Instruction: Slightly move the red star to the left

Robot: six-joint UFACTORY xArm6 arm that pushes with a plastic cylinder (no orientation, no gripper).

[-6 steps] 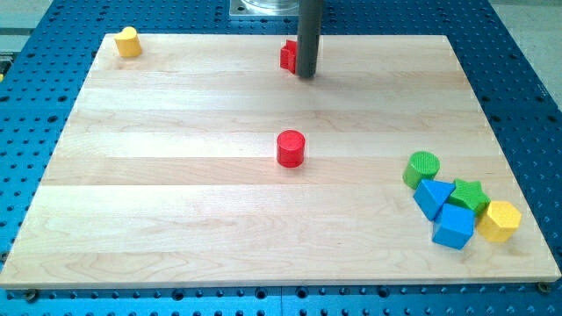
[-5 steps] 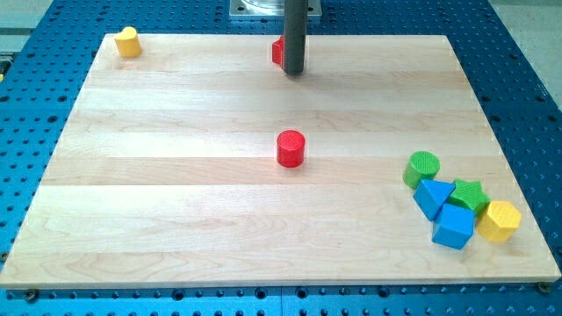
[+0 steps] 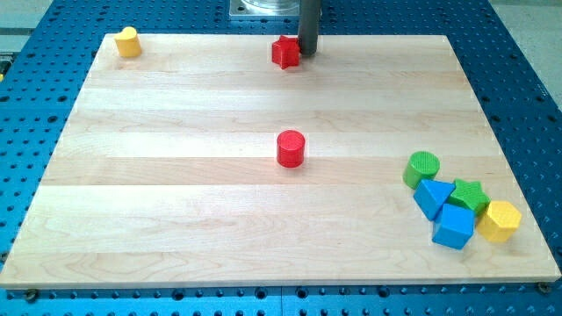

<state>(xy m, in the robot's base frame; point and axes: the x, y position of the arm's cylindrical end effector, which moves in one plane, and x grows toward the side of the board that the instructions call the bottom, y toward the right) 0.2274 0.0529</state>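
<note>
The red star [image 3: 284, 52] lies near the top edge of the wooden board [image 3: 176, 175], at the middle. My tip [image 3: 307, 54] stands just to the star's right, close to it; contact cannot be told. The dark rod rises out of the view's top.
A red cylinder [image 3: 291, 148] stands at the board's middle. A yellow block [image 3: 128, 41] sits at the top left corner. At the right, a cluster: green cylinder [image 3: 422, 168], blue triangle [image 3: 432, 195], green star [image 3: 471, 195], blue cube [image 3: 454, 226], yellow block [image 3: 499, 220].
The rod moved from in front of the red star to its right side and toward the view's top. The star, partly hidden before, now shows whole, slightly further left.
</note>
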